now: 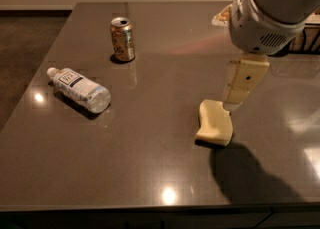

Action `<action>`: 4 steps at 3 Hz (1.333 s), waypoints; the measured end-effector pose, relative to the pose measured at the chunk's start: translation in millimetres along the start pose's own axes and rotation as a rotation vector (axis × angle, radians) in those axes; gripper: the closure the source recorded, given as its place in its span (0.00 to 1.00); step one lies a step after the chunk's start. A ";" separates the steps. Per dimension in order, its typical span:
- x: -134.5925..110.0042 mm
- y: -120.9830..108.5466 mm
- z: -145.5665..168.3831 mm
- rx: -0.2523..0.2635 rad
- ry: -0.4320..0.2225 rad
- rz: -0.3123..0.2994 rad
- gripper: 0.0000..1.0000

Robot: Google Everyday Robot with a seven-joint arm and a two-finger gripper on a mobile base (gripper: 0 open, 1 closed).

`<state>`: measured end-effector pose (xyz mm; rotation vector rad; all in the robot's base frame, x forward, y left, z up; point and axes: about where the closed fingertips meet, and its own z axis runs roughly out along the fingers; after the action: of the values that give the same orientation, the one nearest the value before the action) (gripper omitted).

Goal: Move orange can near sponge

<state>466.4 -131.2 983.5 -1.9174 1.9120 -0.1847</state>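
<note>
The orange can point(122, 39) stands upright at the back left of the grey table point(160, 173), golden and tan with a silver top. The sponge point(215, 122), a pale cream block with wavy sides, lies flat at the middle right. My gripper point(234, 104) hangs down from the white arm at the upper right, its tip well above the table, overlapping the sponge's far right end in the picture. The can is far to the left of both the gripper and the sponge.
A clear plastic water bottle point(80, 89) lies on its side at the left, in front of the can. A tray-like object point(222, 17) sits at the back right, partly behind the arm. The table's front edge runs along the bottom.
</note>
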 end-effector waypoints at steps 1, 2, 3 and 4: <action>0.0 0.0 -0.1 0.000 0.000 0.000 0.00; -7.2 -11.0 3.5 0.000 -0.009 0.011 0.00; -15.5 -29.6 19.2 -0.012 -0.026 0.037 0.00; -27.5 -50.6 42.7 -0.016 -0.049 0.065 0.00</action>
<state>528.3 -97.6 970.0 -1.8499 1.9463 -0.1022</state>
